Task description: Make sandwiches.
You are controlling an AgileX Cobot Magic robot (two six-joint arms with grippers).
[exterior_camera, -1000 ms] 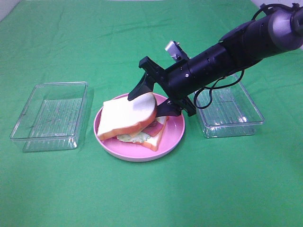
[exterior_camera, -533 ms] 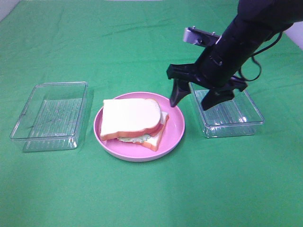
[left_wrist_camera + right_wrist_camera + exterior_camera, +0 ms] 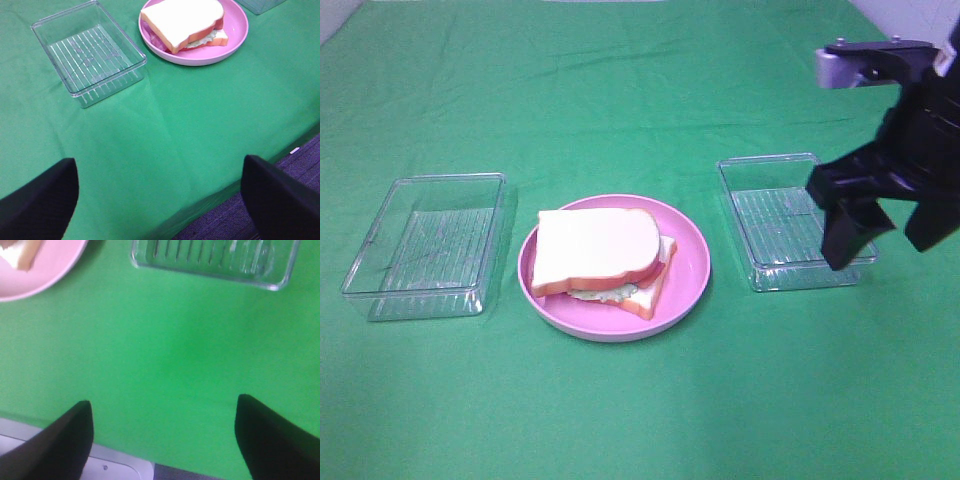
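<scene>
One sandwich (image 3: 598,252) lies on the pink plate (image 3: 689,267) at the middle of the green cloth. Its top white bread slice rests over pale green lettuce and a reddish filling. In the left wrist view the sandwich (image 3: 185,20) sits far ahead on the plate (image 3: 200,54). My right gripper (image 3: 885,235) hangs open and empty over the right end of the right tray, well away from the plate. The right wrist view shows that gripper (image 3: 165,440) above bare cloth, with a corner of the sandwich (image 3: 22,252) at the edge. My left gripper (image 3: 160,200) is open and empty near the table's front edge.
A clear plastic tray (image 3: 425,245) stands left of the plate and another clear tray (image 3: 790,222) right of it; both look empty. The same trays appear as the left tray (image 3: 90,50) and the right tray (image 3: 210,260). Green cloth covers the table.
The right gripper let go of the top bread slice, which now lies flat on the stack. The arm then lifted and swung right, from the plate to beyond the right tray.
</scene>
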